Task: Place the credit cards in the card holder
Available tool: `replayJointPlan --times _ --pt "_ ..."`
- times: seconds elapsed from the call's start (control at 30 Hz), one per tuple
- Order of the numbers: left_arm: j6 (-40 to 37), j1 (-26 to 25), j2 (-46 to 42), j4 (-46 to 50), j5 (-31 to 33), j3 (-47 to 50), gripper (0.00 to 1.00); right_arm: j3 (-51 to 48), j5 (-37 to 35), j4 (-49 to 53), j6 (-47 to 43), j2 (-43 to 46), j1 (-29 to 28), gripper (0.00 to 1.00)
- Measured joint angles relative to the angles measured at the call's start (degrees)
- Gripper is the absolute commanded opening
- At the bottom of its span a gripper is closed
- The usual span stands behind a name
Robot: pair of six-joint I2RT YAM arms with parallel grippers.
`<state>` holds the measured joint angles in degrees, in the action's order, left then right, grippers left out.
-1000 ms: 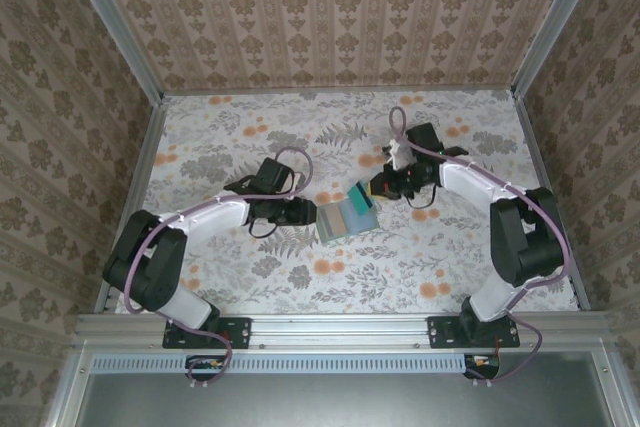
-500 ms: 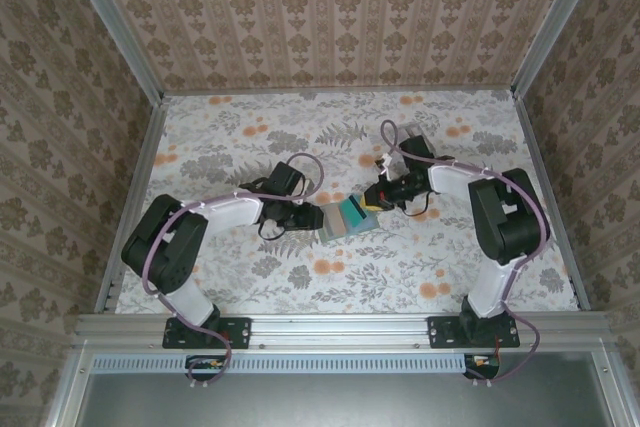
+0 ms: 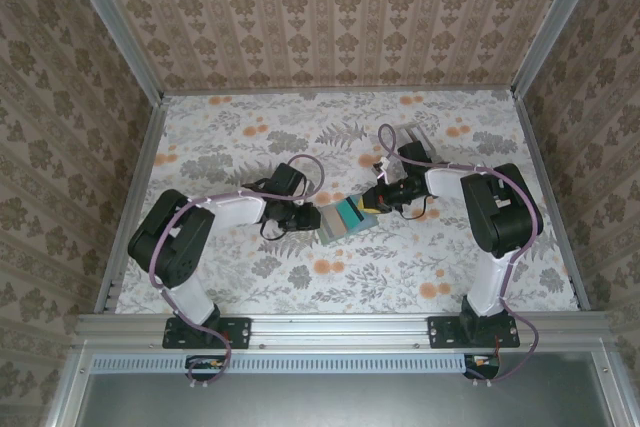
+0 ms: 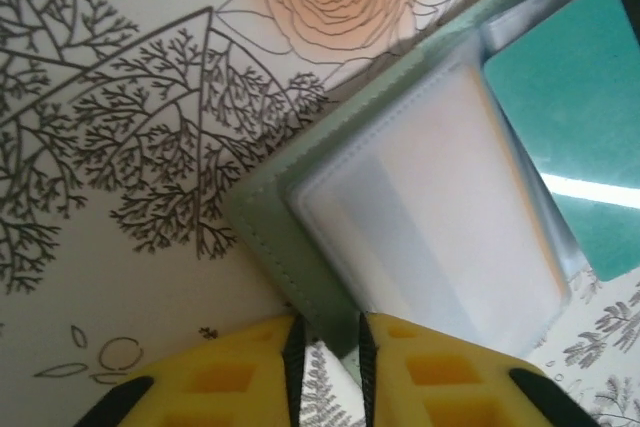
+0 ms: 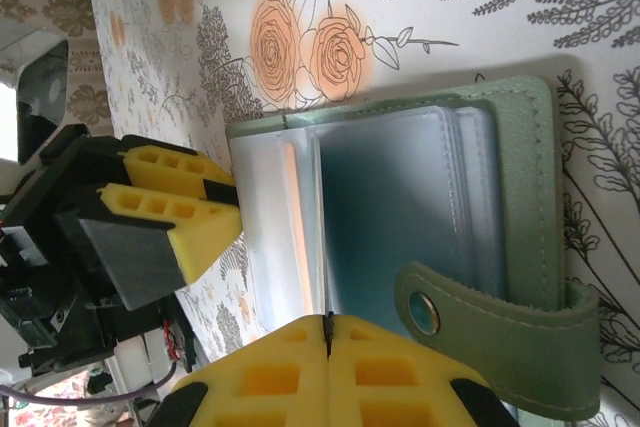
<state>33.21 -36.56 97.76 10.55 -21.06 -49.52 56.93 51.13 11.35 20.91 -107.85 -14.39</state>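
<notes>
The left jaws, nearly closed, are still closing on the card holder's cover edge between them. The right jaws, pressed together, seem to grip the bluish card (image 4: 570, 117) edge-on. It should slide flat into the clear pocket (image 4: 430, 207), once the left hold is firm.

The wallet (image 5: 520, 147) is muted green, with a silvery snap on its tab and clear, frosty-white sleeves inside. A teal card (image 4: 575, 117) shows within it. Under the wallet, the table (image 3: 300, 287) is white with grey ferns and orange roses. Beside the wallet, the left gripper (image 4: 327, 337) and right gripper (image 5: 326, 327) have yellow pads on black. Behind the wallet, the walls (image 3: 330, 17) are beige with brown floral stripes.
</notes>
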Motion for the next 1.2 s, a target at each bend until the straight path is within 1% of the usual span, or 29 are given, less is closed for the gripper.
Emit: replayJointPlan --times 0.13,0.27,0.53,0.87,0.97,1.2 --pt "0.0 0.8 0.4 0.4 -0.2 -0.3 0.14 -1.2 0.8 -2.3 -0.4 0.0 0.0 0.0" --pt "-0.5 1.6 1.6 1.9 -1.1 -1.6 0.11 -2.2 2.1 -4.8 -0.9 0.0 0.0 0.0" --pt "-1.6 2.1 2.7 3.4 -1.5 -3.3 0.08 -3.4 4.1 -8.4 -0.9 -0.3 0.0 0.0" --pt "-2.0 2.5 2.9 3.5 -1.7 -3.5 0.08 -3.6 5.4 -11.4 0.7 -3.8 -0.1 0.0" --pt "-2.0 2.5 2.9 3.4 -1.7 -3.5 0.07 -5.4 5.5 -15.7 3.2 -3.7 -0.4 0.0" --pt "-2.0 2.6 2.9 3.1 -1.9 -3.3 0.06 -11.4 3.5 -30.5 11.1 -2.6 -2.1 0.0"
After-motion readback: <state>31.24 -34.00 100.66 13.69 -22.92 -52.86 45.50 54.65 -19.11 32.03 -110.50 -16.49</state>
